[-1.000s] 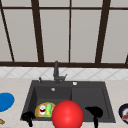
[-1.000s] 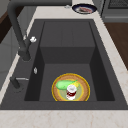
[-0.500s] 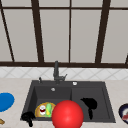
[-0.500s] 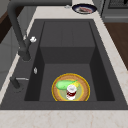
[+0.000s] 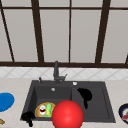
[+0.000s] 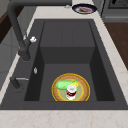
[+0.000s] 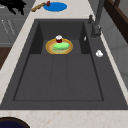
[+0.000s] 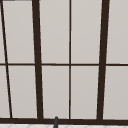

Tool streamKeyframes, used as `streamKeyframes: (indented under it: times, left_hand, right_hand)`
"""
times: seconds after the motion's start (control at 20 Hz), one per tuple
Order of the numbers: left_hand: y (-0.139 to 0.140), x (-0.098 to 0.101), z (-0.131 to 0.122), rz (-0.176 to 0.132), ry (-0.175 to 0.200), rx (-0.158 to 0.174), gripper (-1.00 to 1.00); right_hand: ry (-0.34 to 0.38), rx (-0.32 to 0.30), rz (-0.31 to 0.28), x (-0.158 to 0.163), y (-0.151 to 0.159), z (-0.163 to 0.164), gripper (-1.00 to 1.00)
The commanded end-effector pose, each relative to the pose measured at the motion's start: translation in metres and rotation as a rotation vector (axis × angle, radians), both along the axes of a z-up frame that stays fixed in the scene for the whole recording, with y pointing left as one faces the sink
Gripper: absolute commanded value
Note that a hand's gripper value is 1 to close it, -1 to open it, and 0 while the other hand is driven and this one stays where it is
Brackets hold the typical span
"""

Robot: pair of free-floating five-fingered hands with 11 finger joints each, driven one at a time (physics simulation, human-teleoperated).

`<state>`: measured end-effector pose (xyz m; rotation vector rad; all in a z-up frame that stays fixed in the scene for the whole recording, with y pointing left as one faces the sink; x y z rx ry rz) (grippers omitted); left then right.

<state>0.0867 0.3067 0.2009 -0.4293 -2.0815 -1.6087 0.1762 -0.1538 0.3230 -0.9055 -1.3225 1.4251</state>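
Front view: your left hand (image 5: 28,117) hangs at the lower left of the frame, at the sink's (image 5: 105,96) front corner, fingers drooping and loose, holding nothing. Nearest it, just to the right, lies the yellow-rimmed plate (image 5: 38,110) (carrying a green cucumber (image 5: 48,109) and a small red-and-white can (image 5: 42,109)). Your right hand (image 5: 85,94) hovers right of centre over the drainboard, fingers relaxed downward, empty. A red ball (image 5: 67,115) fills the lower centre; a blue plate (image 5: 5,101) sits at the left edge.
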Motion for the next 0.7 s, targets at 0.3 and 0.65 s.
streamKeyframes:
  times: [0.3, 0.65]
  left_hand:
    - [0.0, 0.0, 0.0, 0.0, 0.0, 0.0, 0.0]
    - [0.0, 0.0, 0.0, 0.0, 0.0, 0.0, 0.0]
  right_hand:
    - [-0.125, 0.009, -0.003, 0.071, 0.025, 0.021, -1.0]
    - [-0.113, -0.021, -0.005, 0.124, 0.058, 0.035, -1.0]
